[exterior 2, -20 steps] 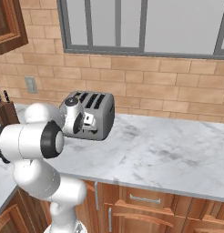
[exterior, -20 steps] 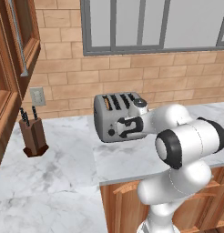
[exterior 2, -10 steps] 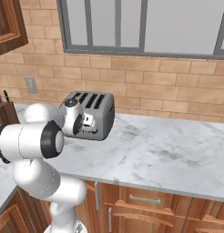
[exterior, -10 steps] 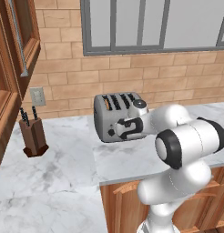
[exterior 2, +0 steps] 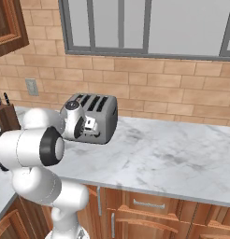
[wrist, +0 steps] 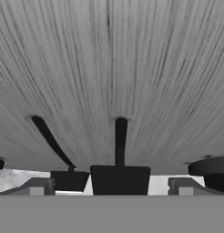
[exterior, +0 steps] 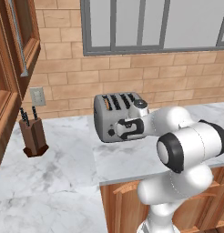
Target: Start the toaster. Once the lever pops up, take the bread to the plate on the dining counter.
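The boxy grey metal four-slot toaster stands on the white-grey marble countertop, close to the tan brick wall and below the grey-framed window. Its front face points toward the near edge of the counter.

The white arm's two-finger gripper is pressed up against that front face, low down. In the hand view the brushed metal face fills the upper area, with a black vertical slot and a wide black lever tab at its foot, lying between the two pale fingertips. The jaws stand spread wide, released, with the tab between them but not clasped. A black round knob sits at the right edge of that view.

A brown wooden knife block with dark handles stands well apart, far left on the counter, beneath a white wall outlet. Brown wood cabinets run below the countertop.
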Available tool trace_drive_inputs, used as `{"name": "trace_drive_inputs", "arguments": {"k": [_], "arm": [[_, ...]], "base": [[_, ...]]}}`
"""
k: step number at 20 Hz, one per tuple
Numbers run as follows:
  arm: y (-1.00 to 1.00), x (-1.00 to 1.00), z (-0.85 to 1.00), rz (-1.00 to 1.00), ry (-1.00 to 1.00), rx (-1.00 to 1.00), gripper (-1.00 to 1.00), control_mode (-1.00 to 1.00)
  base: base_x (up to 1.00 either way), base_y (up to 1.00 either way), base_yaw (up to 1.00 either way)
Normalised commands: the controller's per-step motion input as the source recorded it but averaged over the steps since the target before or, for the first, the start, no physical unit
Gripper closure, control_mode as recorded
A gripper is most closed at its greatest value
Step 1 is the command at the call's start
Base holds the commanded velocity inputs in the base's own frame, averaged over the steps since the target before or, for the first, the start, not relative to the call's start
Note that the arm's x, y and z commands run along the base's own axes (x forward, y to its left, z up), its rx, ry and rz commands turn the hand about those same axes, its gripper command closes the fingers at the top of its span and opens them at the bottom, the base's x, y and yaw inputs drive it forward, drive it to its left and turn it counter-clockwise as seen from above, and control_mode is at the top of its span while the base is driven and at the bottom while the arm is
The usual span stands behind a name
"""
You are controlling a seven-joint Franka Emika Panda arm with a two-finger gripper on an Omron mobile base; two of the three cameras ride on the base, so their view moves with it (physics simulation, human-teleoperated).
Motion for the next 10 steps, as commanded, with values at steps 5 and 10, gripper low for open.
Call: {"name": "trace_drive_inputs", "arguments": {"k": [5,10], "arm": [[0.0,-0.04,0.12,0.0,0.0,0.0,-1.0,-1.0],[0.0,-0.12,0.39,0.0,0.0,0.0,-1.0,-1.0]], "base": [[0.0,0.0,0.0],[0.0,0.0,0.0]]}}
